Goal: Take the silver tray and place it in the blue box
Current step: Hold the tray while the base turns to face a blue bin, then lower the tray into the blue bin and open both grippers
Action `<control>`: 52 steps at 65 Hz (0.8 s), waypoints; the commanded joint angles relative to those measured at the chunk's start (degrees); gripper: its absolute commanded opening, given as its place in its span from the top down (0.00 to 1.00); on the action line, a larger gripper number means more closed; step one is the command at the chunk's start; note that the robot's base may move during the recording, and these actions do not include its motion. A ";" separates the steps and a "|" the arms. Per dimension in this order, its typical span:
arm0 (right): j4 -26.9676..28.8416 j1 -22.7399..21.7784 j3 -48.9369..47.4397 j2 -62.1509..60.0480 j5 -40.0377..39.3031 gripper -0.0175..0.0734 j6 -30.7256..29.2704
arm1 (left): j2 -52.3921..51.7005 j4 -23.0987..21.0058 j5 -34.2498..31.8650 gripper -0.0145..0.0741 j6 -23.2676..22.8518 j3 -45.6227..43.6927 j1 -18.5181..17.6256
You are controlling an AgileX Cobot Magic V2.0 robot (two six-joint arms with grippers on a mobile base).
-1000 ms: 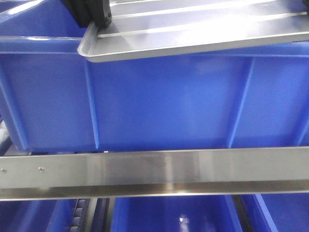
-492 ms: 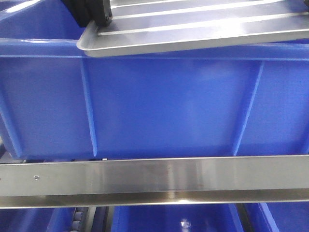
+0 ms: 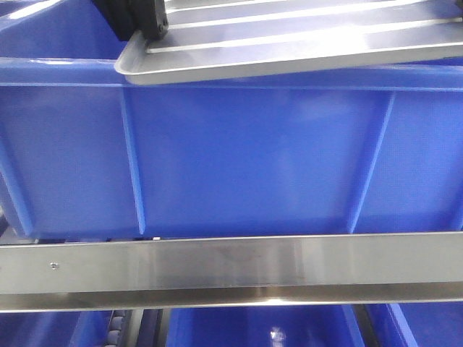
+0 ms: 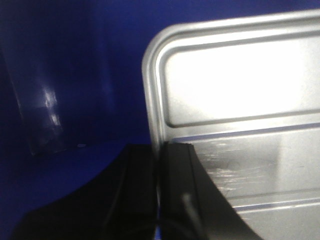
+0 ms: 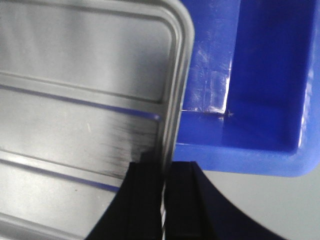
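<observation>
The silver tray (image 3: 304, 43), shiny with long ridges, hangs slightly tilted over the near rim of the blue box (image 3: 253, 159), a deep ribbed crate. My left gripper (image 3: 141, 22) is shut on the tray's left rim. In the left wrist view the left gripper (image 4: 159, 150) pinches that rim of the tray (image 4: 235, 85), with the box's dark blue inside (image 4: 75, 75) beyond. In the right wrist view my right gripper (image 5: 165, 167) is shut on the right rim of the tray (image 5: 85, 90), above the box's inside (image 5: 265, 75). The right gripper is out of the front view.
A steel rail (image 3: 231, 267) runs across in front of the box. More blue crates (image 3: 253, 329) sit on the level below. In the right wrist view the box's rolled rim (image 5: 240, 162) borders a grey surface (image 5: 270, 210).
Between one second and half a second ago the box and rail slid slightly down in the front view. Since then nothing has visibly moved. Both grippers keep their hold on the tray.
</observation>
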 commanded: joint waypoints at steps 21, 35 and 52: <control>-2.84 -0.18 -1.65 -1.34 -4.32 0.75 -1.15 | -2.17 2.30 0.85 0.95 2.50 -1.26 -0.61; -2.84 -0.18 -3.60 -1.34 -4.44 0.75 -1.20 | -2.17 2.71 1.61 0.95 2.50 -3.66 -0.37; -2.84 -0.18 -12.02 0.34 -8.72 0.75 -2.06 | -2.08 8.18 -0.41 0.95 2.50 -11.97 0.15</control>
